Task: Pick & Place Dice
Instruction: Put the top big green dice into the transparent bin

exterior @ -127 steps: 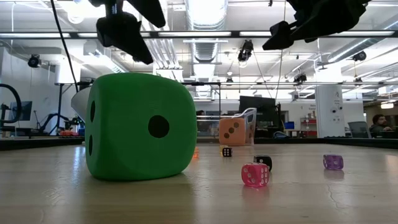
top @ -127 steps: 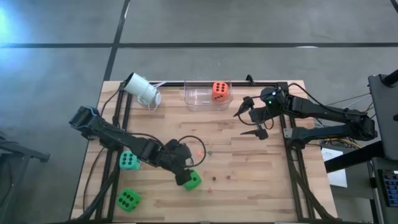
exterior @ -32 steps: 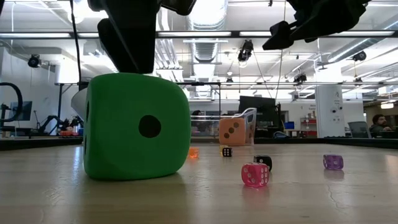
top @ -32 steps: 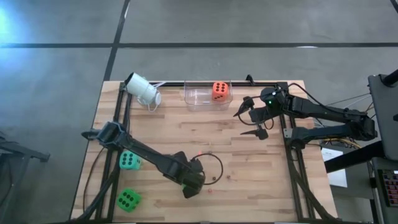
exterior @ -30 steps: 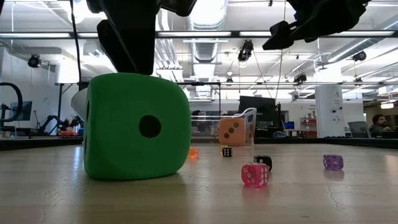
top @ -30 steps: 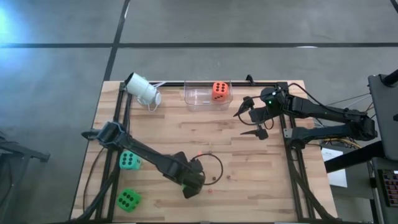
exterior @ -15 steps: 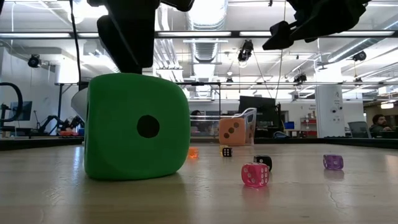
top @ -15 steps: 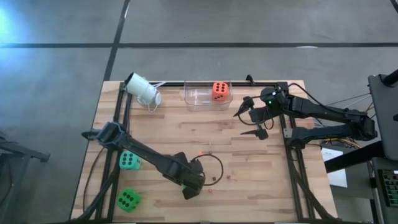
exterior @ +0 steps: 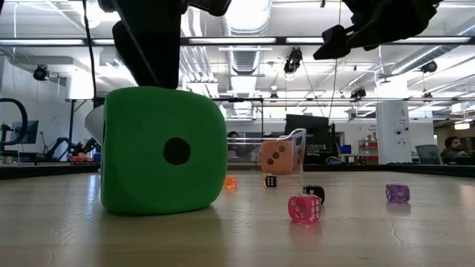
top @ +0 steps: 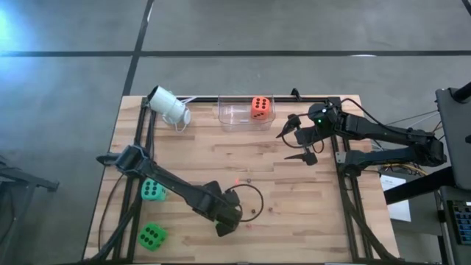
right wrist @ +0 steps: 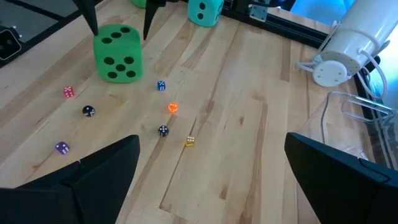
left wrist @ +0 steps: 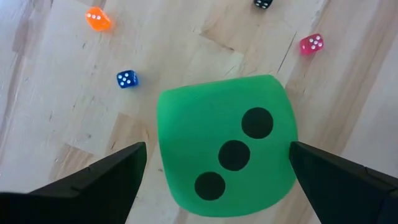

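Clear bin (top: 237,115) at table's far edge holding orange-red die (top: 259,107), white cup (top: 168,105) lying nearby, left gripper (left wrist: 217,163) spread wide, poised over green die (left wrist: 227,154), right gripper (top: 298,142) open, idle near bin.

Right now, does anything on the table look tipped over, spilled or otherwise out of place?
The white cup lies on its side at the table's far left corner. Tiny dice are scattered loose over the boards near the green die. The orange-red die sits inside the clear bin. Nothing looks damaged.
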